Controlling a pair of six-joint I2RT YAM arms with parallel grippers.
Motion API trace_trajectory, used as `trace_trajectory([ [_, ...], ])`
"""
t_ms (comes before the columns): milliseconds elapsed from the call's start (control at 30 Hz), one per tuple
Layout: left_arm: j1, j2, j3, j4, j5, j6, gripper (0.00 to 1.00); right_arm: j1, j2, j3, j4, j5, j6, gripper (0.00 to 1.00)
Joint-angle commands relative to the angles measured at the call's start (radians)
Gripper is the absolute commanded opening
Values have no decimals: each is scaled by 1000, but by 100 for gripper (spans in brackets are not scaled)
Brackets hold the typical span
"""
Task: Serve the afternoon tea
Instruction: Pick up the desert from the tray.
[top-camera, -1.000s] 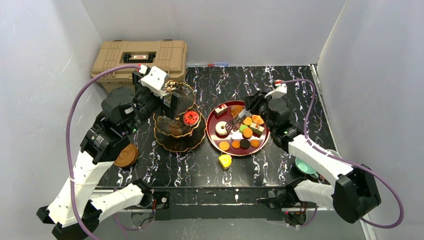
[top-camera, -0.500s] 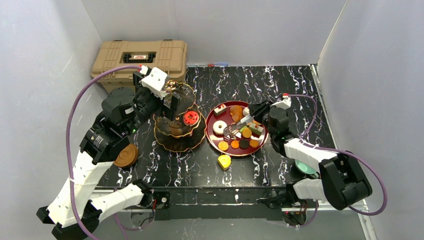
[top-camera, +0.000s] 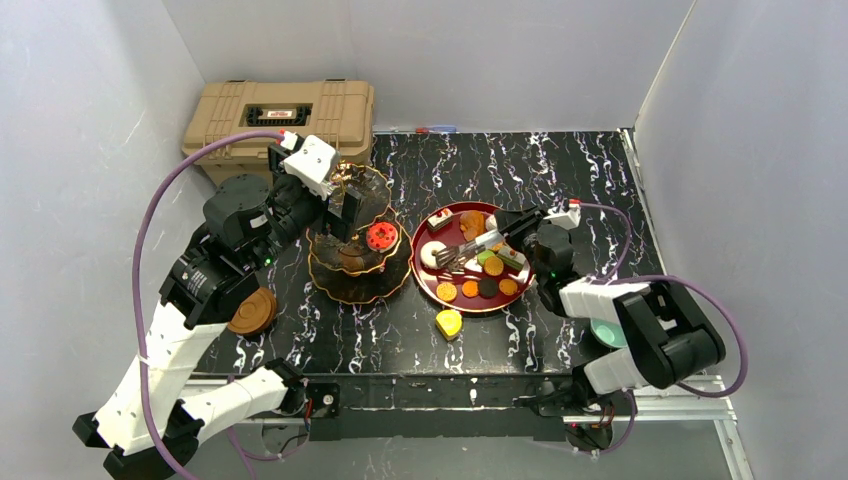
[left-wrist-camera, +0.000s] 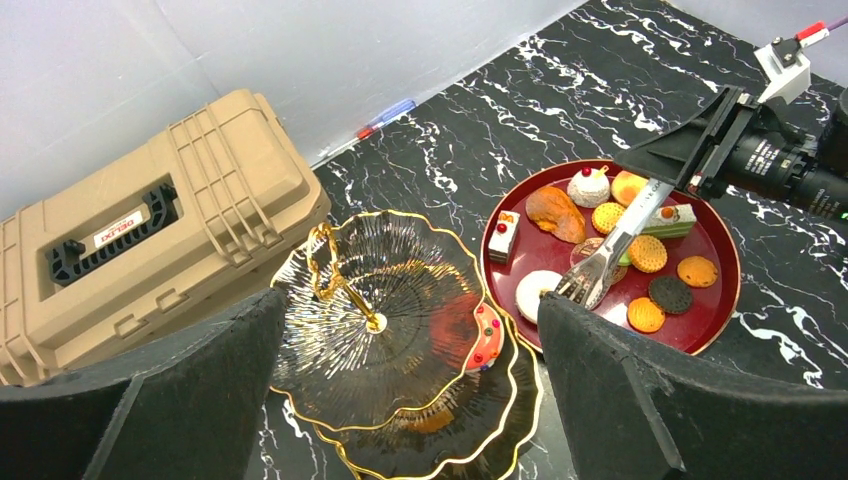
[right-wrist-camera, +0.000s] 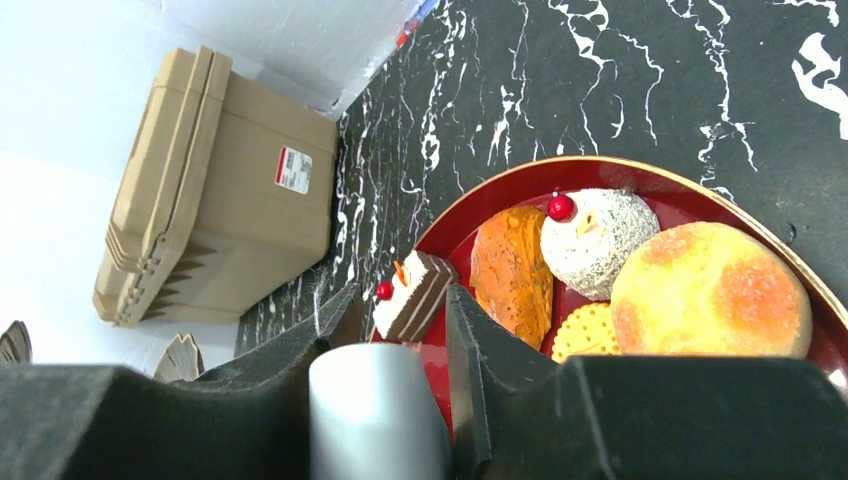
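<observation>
**Serving stage, overhead and wrist views.** The right gripper (right-wrist-camera: 400, 335), part-closed, clamps the handle of metal tongs (left-wrist-camera: 612, 245). Their forked tips lie at the white donut (left-wrist-camera: 533, 292) on the red tray (left-wrist-camera: 712, 318); whether the tips have it pinched cannot be told. The left gripper (left-wrist-camera: 408, 305) hangs over the 3-tier stand (left-wrist-camera: 420, 250), jaws wide apart with nothing between them. 1 red sweet (left-wrist-camera: 487, 335) sits on a lower tier. About a dozen others lie on the tray, and 1 yellow piece (top-camera: 450, 322) lies on the desk (top-camera: 560, 160) just in front of it. A brown saucer (top-camera: 252, 310) rests near the left arm, and a teal cup (top-camera: 605, 335) shows partly behind the right.

**Handling, as judged.** The sweets look light, rigid and smooth, so apt to slip from metal tips. Pinch the donut across its ring, or scoop beneath it. The stand — thin scalloped rims, slim central post — looks easy to tip, so load it gently.
</observation>
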Motion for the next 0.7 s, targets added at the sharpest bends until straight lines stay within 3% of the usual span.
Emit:
trace_trajectory([
  [0,4,-4,12,13,15,4,95,3,63,-5,205,35,57,44],
  [200,4,-3,6,16,19,6,95,10,169,12,325,-2,116,46],
  [400,4,-6,5,16,20,9,95,40,162,4,334,27,89,40],
  [667,4,-15,-10,22,24,3,95,53,148,9,355,98,74,16],
])
